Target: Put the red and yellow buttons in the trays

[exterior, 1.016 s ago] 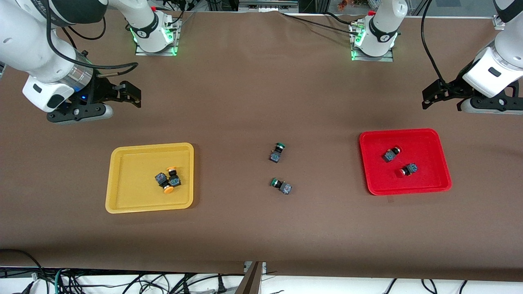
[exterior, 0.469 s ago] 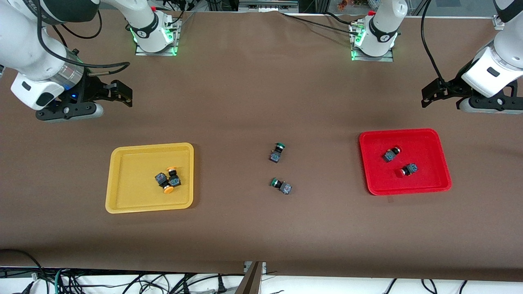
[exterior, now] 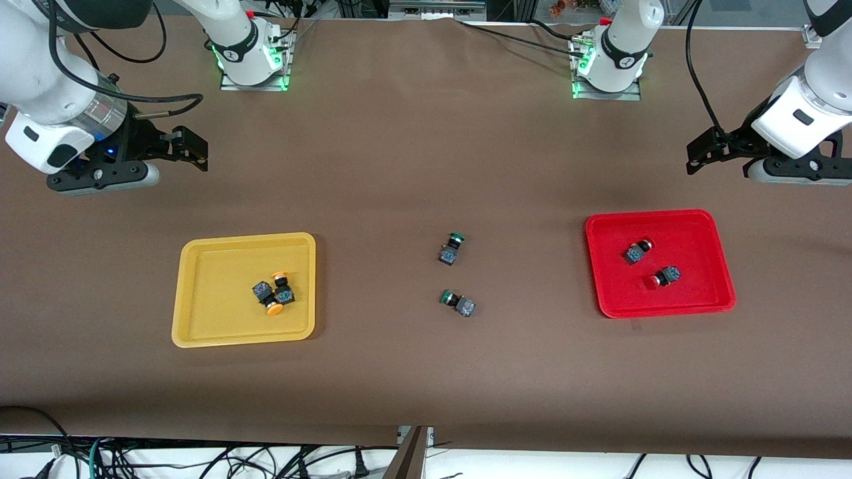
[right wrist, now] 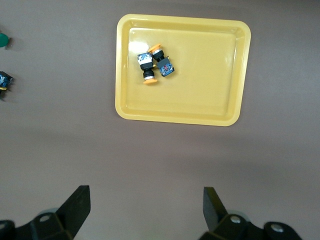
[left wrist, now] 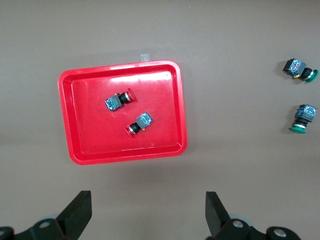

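Right gripper (exterior: 190,150) hangs in the air over bare brown table (exterior: 399,166) at the right arm's end, farther from the front camera than the yellow tray (exterior: 193,319); jaws spread wide, nothing between them. Yellow tray holds both yellow-capped buttons (exterior: 274,293), touching each other, lying on their sides near the tray edge that faces mid-table.

Mid-table: two green-capped switches (exterior: 452,247) on bare cloth between the trays, apart from each other. Not task items, so leave them.

Red tray (exterior: 705,223) at the left arm's end holds both red-capped buttons (exterior: 638,251), just beside each other but apart, well inside the rim. Left gripper (exterior: 712,154) is in the air over bare table, farther from the front camera than the red tray; jaws wide, empty.

Judgement: all four buttons look sorted by colour, so the task looks done and the step in hand is clearing off. To do it well, keep both grippers high and away from the trays, do not sweep low over the rims, do not nudge the green switches, and keep the jaws open so nothing snags.
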### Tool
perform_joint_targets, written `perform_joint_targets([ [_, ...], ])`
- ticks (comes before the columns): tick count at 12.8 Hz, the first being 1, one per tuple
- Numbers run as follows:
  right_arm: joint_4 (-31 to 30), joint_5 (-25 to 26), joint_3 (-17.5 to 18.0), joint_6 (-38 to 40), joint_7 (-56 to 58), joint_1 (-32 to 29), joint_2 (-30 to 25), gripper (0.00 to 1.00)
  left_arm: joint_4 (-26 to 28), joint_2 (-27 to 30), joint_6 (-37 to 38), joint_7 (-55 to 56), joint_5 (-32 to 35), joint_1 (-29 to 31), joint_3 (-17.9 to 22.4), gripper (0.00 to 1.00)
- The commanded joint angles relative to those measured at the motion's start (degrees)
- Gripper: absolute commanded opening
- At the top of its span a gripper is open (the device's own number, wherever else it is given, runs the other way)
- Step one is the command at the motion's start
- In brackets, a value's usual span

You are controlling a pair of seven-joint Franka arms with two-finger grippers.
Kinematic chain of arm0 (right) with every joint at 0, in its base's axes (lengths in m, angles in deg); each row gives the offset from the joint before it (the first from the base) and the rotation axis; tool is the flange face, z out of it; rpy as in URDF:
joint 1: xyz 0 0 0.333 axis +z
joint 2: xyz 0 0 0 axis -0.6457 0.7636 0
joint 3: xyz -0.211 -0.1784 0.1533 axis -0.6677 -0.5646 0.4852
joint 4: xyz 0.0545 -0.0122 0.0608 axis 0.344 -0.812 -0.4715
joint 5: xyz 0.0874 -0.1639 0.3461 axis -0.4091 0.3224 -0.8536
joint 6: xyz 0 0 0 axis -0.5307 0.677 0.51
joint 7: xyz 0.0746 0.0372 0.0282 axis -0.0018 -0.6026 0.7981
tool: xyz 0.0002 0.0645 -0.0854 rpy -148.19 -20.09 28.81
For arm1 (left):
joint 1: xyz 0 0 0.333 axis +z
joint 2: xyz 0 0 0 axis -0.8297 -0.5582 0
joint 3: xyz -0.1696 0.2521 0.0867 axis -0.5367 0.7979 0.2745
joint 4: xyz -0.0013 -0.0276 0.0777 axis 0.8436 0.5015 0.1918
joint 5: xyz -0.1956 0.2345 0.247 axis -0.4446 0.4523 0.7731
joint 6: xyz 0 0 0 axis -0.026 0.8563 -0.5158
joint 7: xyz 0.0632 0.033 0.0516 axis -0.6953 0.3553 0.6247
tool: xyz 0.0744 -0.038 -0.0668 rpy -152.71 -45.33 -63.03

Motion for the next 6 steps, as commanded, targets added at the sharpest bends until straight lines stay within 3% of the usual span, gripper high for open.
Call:
perform_joint_targets([
  [1, -3.4, 2.6, 2.1, -1.0, 0.1, -1.8, -3.1, 1.00, -1.6, -0.4, 1.4, 0.3, -0.7, -0.4, 0.2, 1.00],
  [6, -1.5, 2.7, 2.0, -1.1, 0.1, -1.8, -1.9, 1.00, -1.6, -0.4, 1.4, 0.2, -0.7, -0.5, 0.2, 1.00],
])
